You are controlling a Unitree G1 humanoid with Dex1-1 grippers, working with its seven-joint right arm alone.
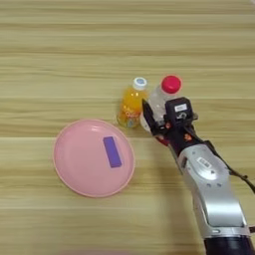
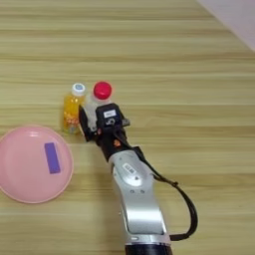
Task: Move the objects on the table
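two bottles [image 1: 149, 102] and a pink plate [image 1: 79, 164] crowd the otherwise open table [image 1: 60, 50].

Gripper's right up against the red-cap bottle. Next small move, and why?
Probably keep the fingers closed on the clear bottle with the red cap and carry it further right, away from the orange one. The right gripper sits at that bottle's lower body, with one black finger in the gap beside the orange-drink bottle. The two bottles stand close together, so any sideways push could tip the orange one.

Just right of the pink plate [image 1: 79, 169] with its purple strip [image 1: 112, 151] stands the orange-drink bottle [image 1: 132, 104]; beside it the red-capped clear bottle [image 1: 162, 97], the right gripper [image 1: 152, 122] against it.
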